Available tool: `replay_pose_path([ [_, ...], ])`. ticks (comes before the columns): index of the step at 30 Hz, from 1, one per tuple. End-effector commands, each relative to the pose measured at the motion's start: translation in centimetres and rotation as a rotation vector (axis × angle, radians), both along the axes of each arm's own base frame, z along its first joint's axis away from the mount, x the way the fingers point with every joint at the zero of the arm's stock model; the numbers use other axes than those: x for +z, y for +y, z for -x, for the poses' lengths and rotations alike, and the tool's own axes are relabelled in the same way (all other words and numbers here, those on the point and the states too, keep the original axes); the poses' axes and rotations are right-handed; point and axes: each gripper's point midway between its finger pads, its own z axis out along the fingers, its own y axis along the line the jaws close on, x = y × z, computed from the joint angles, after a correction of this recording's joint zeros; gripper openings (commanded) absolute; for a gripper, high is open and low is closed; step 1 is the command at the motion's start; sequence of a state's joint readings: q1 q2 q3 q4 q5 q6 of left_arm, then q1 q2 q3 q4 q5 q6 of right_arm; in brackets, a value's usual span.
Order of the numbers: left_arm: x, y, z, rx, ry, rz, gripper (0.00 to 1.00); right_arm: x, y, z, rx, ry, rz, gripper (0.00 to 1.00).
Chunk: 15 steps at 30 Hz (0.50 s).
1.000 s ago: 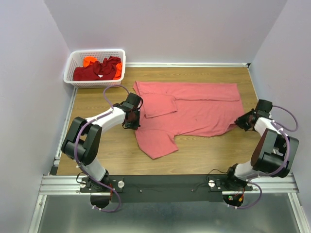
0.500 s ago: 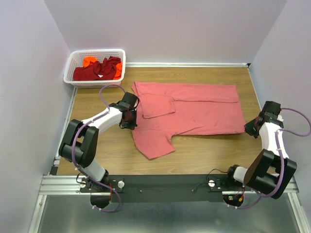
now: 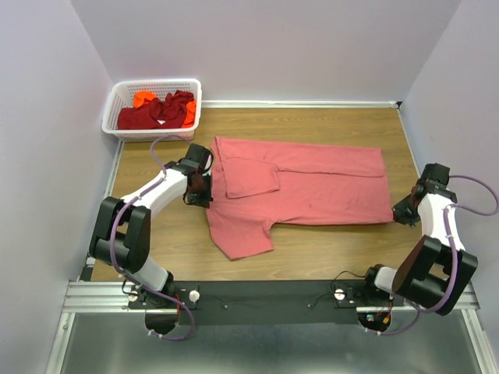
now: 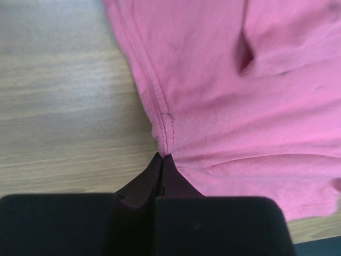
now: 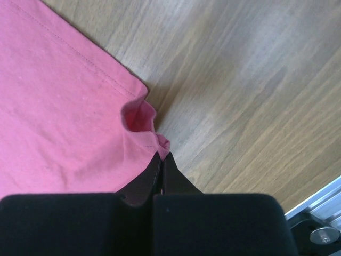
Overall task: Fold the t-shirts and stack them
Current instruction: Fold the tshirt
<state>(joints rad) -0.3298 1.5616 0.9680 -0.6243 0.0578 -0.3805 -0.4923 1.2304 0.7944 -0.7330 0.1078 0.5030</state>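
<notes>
In basket [image 3: 156, 82], far left: dark red shirt [image 3: 148, 117] and orange shirt [image 3: 143, 98], heaped. Spread flat on table [image 3: 312, 249]: pink shirt [image 3: 320, 183]. Pinched tight at shoulder by left gripper [image 4: 161, 157], at right corner by right gripper [image 5: 161, 156].

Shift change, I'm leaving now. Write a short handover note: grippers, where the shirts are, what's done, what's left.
Left gripper: shut on the salmon-pink t-shirt at a shoulder.
Right gripper: shut on its hem corner.
The shirt lies spread on the table between them, one sleeve folded onto the body.
Dark red t-shirt and orange t-shirt sit in the white basket.
Done: pink shirt laid out.
Left: fold it, then fold the other two and stack.
</notes>
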Motion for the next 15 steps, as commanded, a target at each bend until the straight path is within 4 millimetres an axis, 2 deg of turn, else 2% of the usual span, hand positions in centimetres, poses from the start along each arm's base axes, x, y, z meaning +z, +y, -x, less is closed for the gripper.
replay_pose_path([
  [1, 2.5, -0.5, -1.9, -0.012, -0.048, 0.039, 0.00, 0.7, -0.9, -1.9, 0.052, -0.021, -0.001, 0.01],
  [7, 4.3, -0.3, -4.1, 0.023, -0.078, 0.064, 0.00, 0.8, -1.3, -4.1, 0.096, -0.028, -0.028, 0.01],
  [15, 4.6, -0.4, -6.3, 0.042, -0.075, 0.100, 0.00, 0.4, -1.2, -7.7, 0.145, -0.039, -0.082, 0.01],
])
